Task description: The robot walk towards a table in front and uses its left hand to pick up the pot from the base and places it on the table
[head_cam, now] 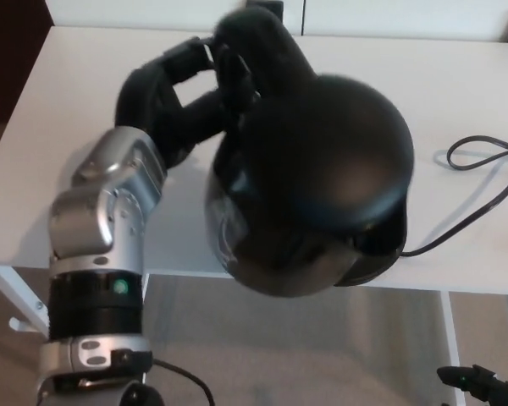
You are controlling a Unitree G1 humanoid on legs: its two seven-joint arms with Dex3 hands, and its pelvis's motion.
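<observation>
You see the pot (322,186) filling the middle of the head view, black, round and slightly blurred. Its lower edge hangs past the near edge of the table (85,101), so it looks to be raised toward the camera rather than resting. A dark lip peeking out at its lower right is probably the base (383,251), since the cord (483,182) runs from that spot and loops across the white top. The pot hangs from its handle (262,42), which arches up at the far side, the natural place to carry it and keep the body level. Your left hand (182,93) is clenched around that handle, its black fingers wrapped from the left. The silver forearm (106,211) rises from the bottom left and the wrist bends inward to reach it. The right hand (483,385) shows only as a dark tip low in the right corner, well apart from the work, and you cannot tell whether it is open or closed. Bare tabletop lies to the left for setting the pot down.
</observation>
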